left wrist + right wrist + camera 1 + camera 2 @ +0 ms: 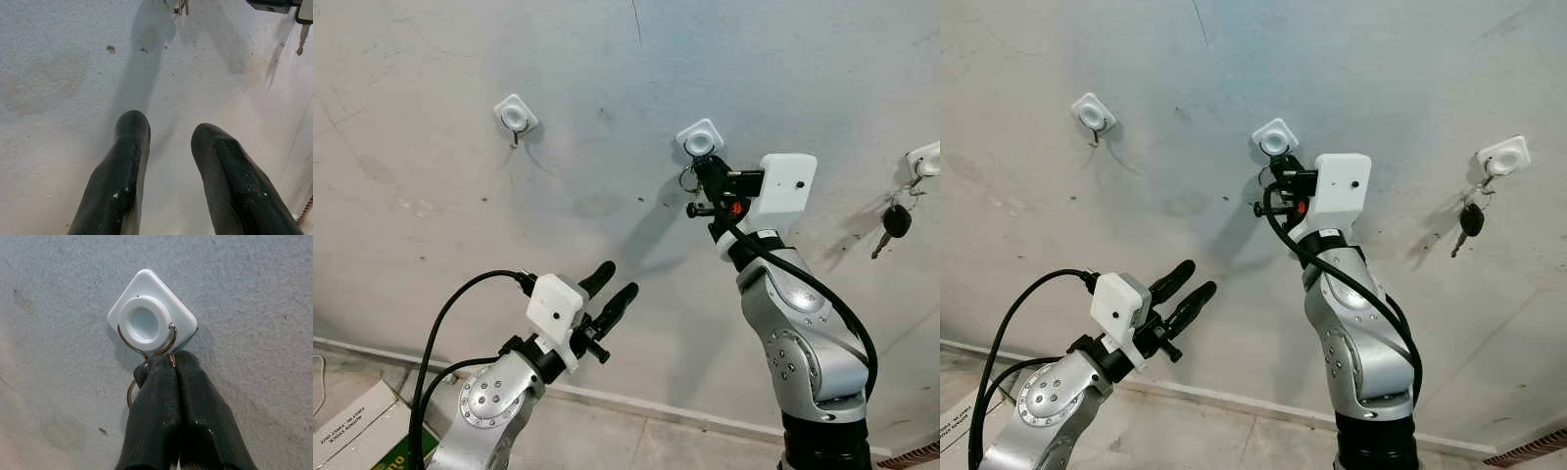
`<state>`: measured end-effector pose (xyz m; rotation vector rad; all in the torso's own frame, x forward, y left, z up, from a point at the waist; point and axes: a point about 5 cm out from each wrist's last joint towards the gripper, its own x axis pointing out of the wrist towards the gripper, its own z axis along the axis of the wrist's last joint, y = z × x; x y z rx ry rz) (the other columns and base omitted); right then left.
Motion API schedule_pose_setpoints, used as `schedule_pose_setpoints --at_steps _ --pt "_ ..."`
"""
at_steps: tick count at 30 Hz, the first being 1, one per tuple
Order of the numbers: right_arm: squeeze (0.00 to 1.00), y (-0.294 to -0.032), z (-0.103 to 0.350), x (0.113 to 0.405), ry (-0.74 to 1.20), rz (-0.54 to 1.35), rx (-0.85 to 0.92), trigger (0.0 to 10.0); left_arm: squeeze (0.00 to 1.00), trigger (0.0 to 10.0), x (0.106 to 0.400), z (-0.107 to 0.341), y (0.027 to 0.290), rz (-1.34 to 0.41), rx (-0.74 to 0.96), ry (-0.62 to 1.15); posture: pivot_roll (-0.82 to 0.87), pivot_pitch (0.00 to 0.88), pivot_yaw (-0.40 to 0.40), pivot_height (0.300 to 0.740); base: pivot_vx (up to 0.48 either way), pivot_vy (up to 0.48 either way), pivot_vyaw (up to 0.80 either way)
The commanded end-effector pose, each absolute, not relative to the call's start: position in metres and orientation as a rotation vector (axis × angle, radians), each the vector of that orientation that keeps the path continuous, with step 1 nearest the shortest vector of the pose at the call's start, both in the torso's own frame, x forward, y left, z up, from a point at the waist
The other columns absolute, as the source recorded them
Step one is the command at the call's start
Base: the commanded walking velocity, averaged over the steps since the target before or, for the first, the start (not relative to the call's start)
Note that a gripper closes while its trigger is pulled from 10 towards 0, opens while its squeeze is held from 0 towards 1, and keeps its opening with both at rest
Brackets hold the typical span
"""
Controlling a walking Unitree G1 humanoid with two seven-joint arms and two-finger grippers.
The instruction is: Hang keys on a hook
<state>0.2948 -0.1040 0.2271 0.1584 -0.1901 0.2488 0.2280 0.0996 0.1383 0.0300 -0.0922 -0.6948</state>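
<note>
Right gripper (168, 363) raised against the grey wall (431, 225), fingers pressed together on a key ring (131, 392) directly beneath the middle hook (149, 320). The ring sits at the hook's wire loop; whether it hangs on the wire cannot be told. Left gripper (611, 286) lower, well apart from the wall hooks, fingers (122, 171) spread with nothing between them. Left hook (516, 117) bare. Right hook (1501, 157) carries a black-headed key (1470, 221) hanging down. A cardboard box (357, 426) lies on the floor at lower left.
</note>
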Motion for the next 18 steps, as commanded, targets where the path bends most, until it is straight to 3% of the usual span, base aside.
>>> schedule_pose_setpoints --at_steps 1,10,11,12,13,14,15,16,18 --pt "0.00 -0.1199 0.2230 0.3002 -0.159 0.142 0.143 10.0 0.00 10.0 0.2287 0.1392 0.0983 -0.695 0.040 -0.089 -0.02 0.076 -0.002 0.740 0.000 0.000 0.00" --pt "0.00 -0.1255 0.2214 0.3032 -0.151 0.094 0.134 10.0 0.00 10.0 0.2287 0.1394 0.0980 -0.693 0.036 -0.088 -0.02 0.077 -0.003 0.740 0.000 0.000 0.00" --pt "0.17 -0.1264 0.2212 0.3043 -0.150 0.088 0.146 10.0 0.00 10.0 0.2288 0.1396 0.0979 -0.694 0.037 -0.088 -0.02 0.077 -0.003 0.740 0.000 0.000 0.00" --pt "0.17 -0.1264 0.2212 0.3043 -0.150 0.088 0.146 10.0 0.00 10.0 0.2288 0.1396 0.0979 -0.694 0.037 -0.088 -0.02 0.077 -0.003 0.740 0.000 0.000 0.00" --pt "0.41 -0.1264 0.2213 0.3047 -0.151 0.087 0.147 10.0 0.00 10.0 0.2288 0.1396 0.0979 -0.695 0.037 -0.088 -0.02 0.077 -0.003 0.740 0.000 0.000 0.00" --pt "0.35 -0.1264 0.2215 0.3052 -0.151 0.085 0.145 10.0 0.00 10.0 0.2288 0.1396 0.0979 -0.695 0.037 -0.088 -0.02 0.077 -0.003 0.740 0.000 0.000 0.00" --pt "0.35 -0.1264 0.2215 0.3052 -0.151 0.085 0.145 10.0 0.00 10.0 0.2288 0.1396 0.0979 -0.695 0.037 -0.088 -0.02 0.077 -0.003 0.740 0.000 0.000 0.00" --pt "0.09 -0.1265 0.2216 0.3059 -0.150 0.079 0.146 10.0 0.00 10.0 0.2288 0.1396 0.0978 -0.695 0.037 -0.087 -0.02 0.077 -0.003 0.740 0.000 0.000 0.00" --pt "0.11 -0.1263 0.2215 0.3062 -0.149 0.074 0.152 10.0 0.00 10.0 0.2287 0.1395 0.0979 -0.696 0.037 -0.087 -0.02 0.080 -0.002 0.740 0.000 0.000 0.00"
